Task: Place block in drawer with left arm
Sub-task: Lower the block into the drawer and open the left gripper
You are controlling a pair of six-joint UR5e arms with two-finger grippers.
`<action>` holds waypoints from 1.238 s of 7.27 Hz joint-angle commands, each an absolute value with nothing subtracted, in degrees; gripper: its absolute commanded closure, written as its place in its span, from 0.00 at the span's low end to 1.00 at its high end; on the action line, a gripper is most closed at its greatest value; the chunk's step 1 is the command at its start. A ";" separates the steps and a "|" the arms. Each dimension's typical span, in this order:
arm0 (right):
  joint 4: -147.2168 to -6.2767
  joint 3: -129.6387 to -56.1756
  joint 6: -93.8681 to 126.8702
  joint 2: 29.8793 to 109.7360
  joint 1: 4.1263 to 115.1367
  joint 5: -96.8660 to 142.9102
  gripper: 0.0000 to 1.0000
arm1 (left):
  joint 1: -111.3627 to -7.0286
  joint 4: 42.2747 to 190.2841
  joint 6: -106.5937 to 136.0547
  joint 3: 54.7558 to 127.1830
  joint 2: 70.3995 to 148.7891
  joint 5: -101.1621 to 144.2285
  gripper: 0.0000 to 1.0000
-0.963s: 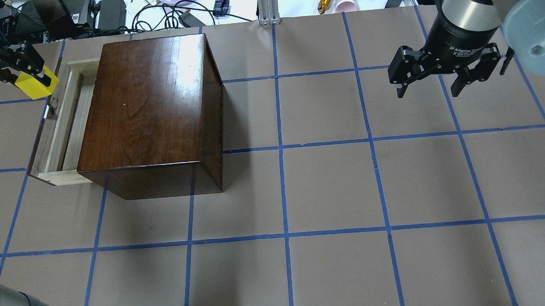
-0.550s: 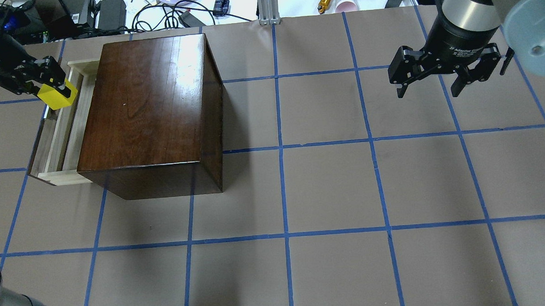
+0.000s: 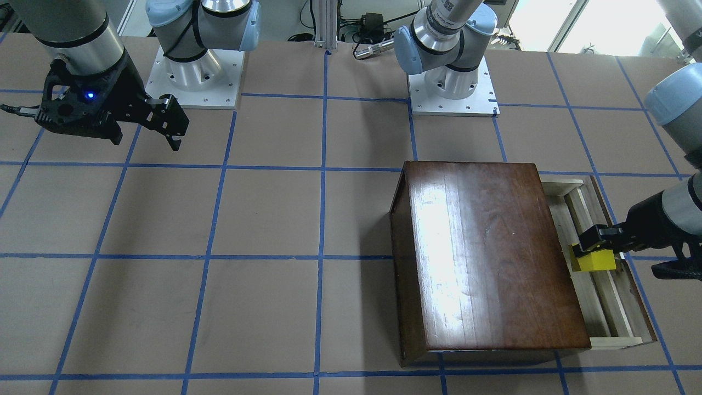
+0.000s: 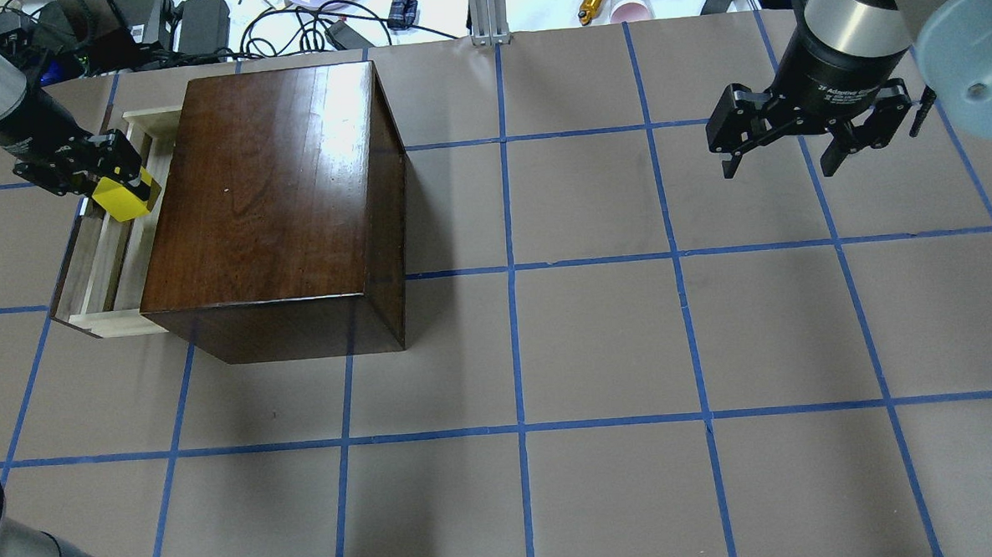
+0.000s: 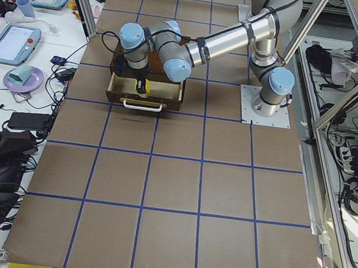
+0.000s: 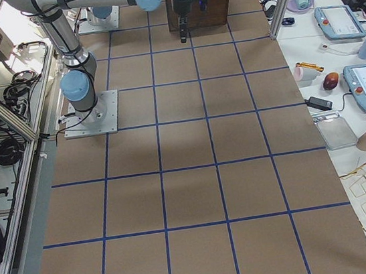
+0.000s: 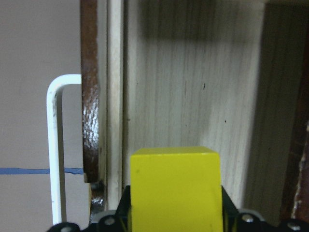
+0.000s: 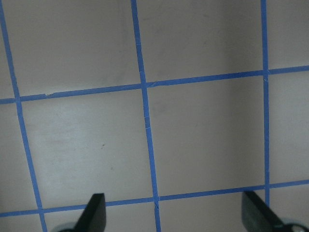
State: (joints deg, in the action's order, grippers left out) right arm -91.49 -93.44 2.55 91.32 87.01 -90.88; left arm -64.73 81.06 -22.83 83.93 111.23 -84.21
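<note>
One yellow block (image 3: 592, 260) is the whole story here. It's pinched between the closed fingers of the left gripper (image 4: 128, 194), over the upper part of the pulled-out drawer (image 4: 108, 255) at the left edge of the overhead view. The wrist view shows the block bottom centre with the drawer's pale wood floor (image 7: 193, 87) spread out beyond it, so it's hanging above the opening and not resting on anything.

That placement looks deliberate. The block sits between the drawer's dark front panel (image 7: 90, 121) on one side and the cabinet (image 4: 266, 188) on the other, so letting go should drop it into the tray and not onto a rim. The slot between panel and cabinet looks narrow next to the block, which is probably why the left gripper points almost straight down from above the drawer. The white handle (image 7: 53, 154) is off to the left in the wrist view, clear of the block.

The task looks nearly done: what's left is a bit of lowering and a release. The main risk is the block clipping the front panel's edge.

The right gripper (image 4: 780, 170) hangs at the upper right with its fingers spread wide and nothing in them, above bare table (image 4: 599, 341), well apart from the cabinet.
</note>
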 commanded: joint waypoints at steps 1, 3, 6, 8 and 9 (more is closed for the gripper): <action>-91.49 -93.43 2.55 91.32 87.01 -90.88 0.00 | -64.78 80.95 -22.85 84.02 112.06 -84.11 1.00; -91.49 -93.43 2.55 91.32 87.01 -90.88 0.00 | -64.78 81.03 -22.85 84.11 112.15 -83.85 0.97; -91.49 -93.51 2.55 91.32 87.01 -90.88 0.00 | -64.78 81.12 -22.24 84.02 112.15 -84.11 0.00; -91.49 -93.43 2.55 91.32 87.01 -90.88 0.00 | -64.95 82.26 -21.97 83.41 110.66 -84.29 0.00; -91.49 -93.43 2.55 91.32 87.01 -90.88 0.00 | -64.95 82.27 -21.97 83.23 109.96 -84.37 0.00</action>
State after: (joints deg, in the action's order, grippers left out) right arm -91.49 -93.44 2.55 91.32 87.01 -90.88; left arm -64.89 82.02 -22.03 83.54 110.89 -84.26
